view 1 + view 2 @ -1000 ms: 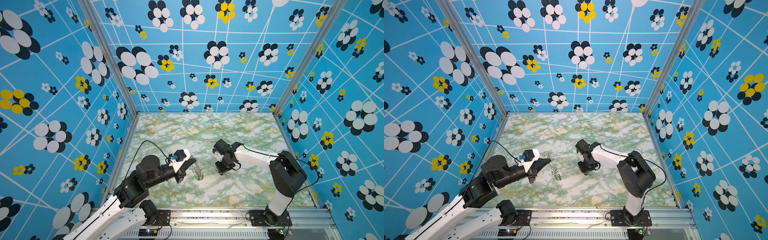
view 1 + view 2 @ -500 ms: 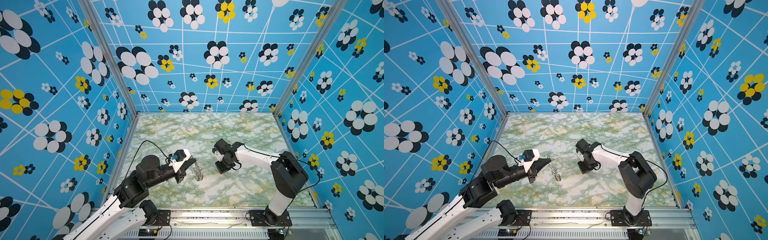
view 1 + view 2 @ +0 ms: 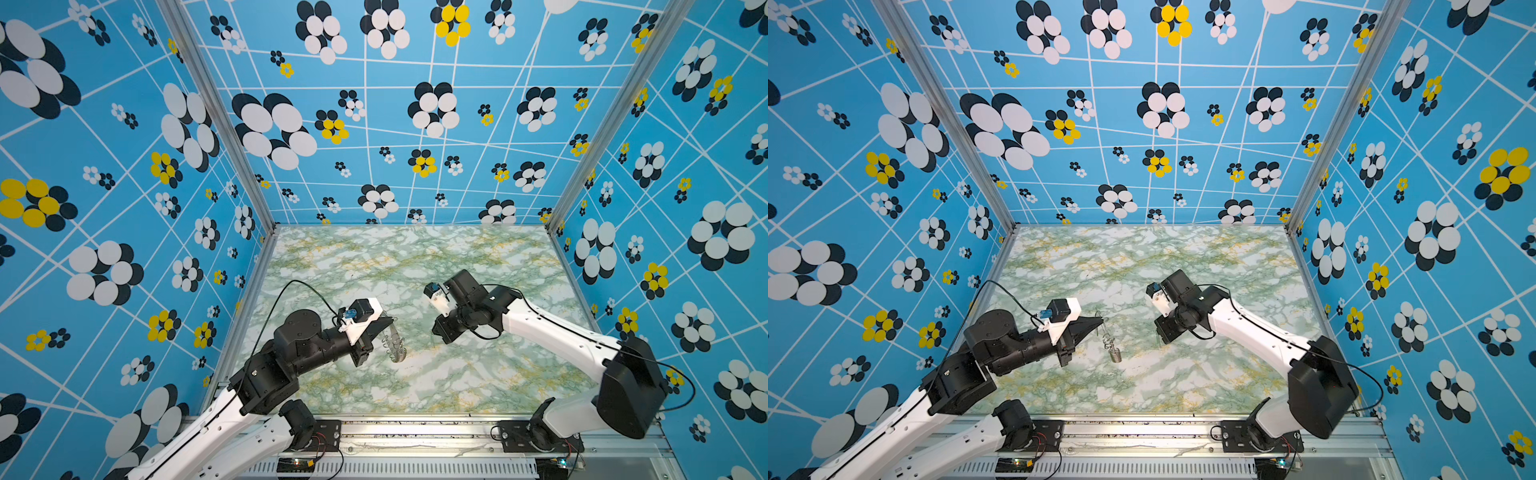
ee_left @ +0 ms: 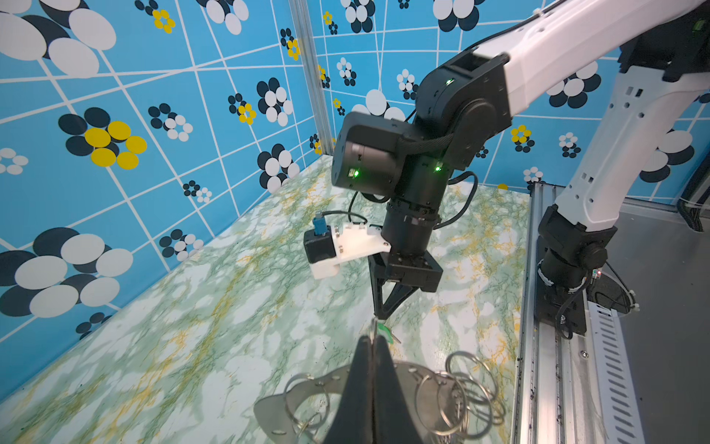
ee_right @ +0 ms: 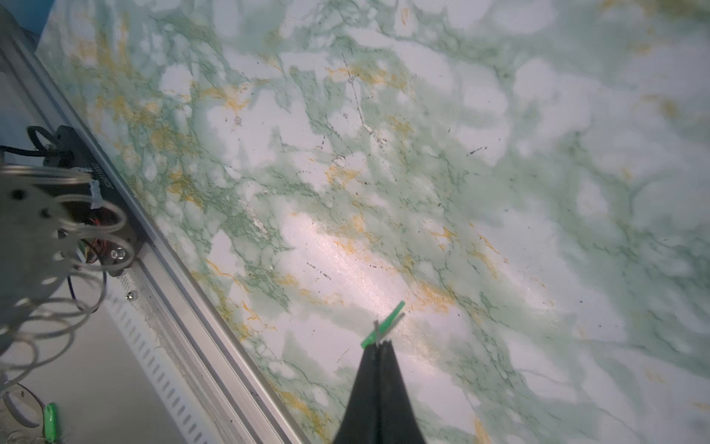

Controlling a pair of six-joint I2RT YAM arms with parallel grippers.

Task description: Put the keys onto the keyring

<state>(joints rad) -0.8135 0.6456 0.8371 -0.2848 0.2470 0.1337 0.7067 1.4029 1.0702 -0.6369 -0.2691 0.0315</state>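
Over the middle of the counter (image 3: pixel 415 266), the right claw (image 5: pixel 378 345) has just closed onto the green key (image 5: pixel 390 317), pinching it. Nearby, the left claw (image 4: pixel 372 340) grips the keyring (image 4: pixel 405 384), so threading looks ready to begin.

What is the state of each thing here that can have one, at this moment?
left gripper: shut on the keyring.
right gripper: shut on the key.
keyring: held, hanging from the left gripper.
key: pinched, not yet on the keyring.
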